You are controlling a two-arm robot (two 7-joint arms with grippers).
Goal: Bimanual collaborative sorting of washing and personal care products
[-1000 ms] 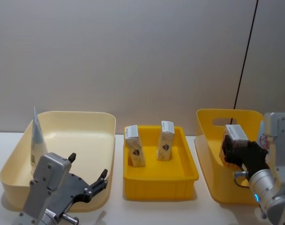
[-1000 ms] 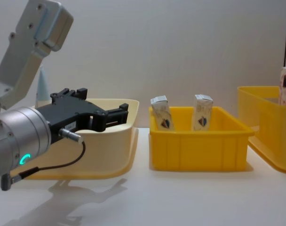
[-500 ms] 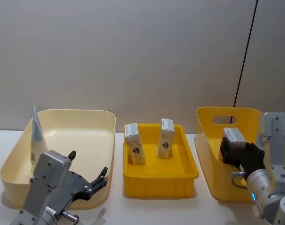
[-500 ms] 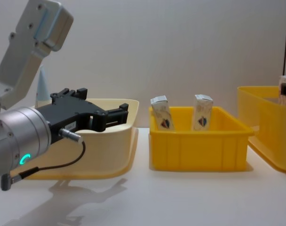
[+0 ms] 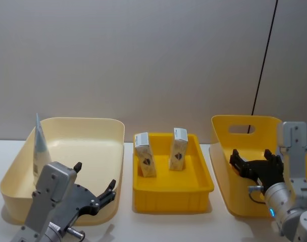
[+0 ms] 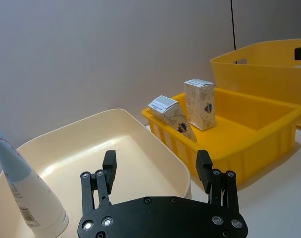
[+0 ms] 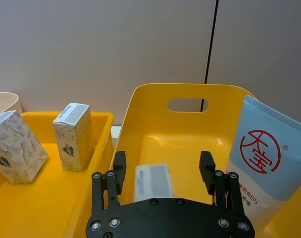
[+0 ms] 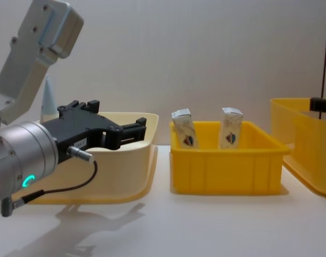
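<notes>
My right gripper [image 7: 163, 186] hangs over the yellow bin [image 7: 140, 114], fingers spread, a white carton [image 7: 153, 182] lying below them beside a light-blue pouch [image 7: 262, 161]. My left gripper [image 5: 95, 194], fingers spread, hovers at the cream bin [image 5: 88, 132] holding the tube [image 5: 40, 151].

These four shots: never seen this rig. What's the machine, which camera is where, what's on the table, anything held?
It is a two-armed robot. One camera looks down from its head, one forward from its chest, and one sits on each wrist. On the table: a cream bin with a blue tube, a yellow tray with two small cartons, and a yellow bin holding a carton and a white pouch. The left gripper hangs open at the cream bin; the right gripper is open over the yellow bin. Nothing is held.
</notes>
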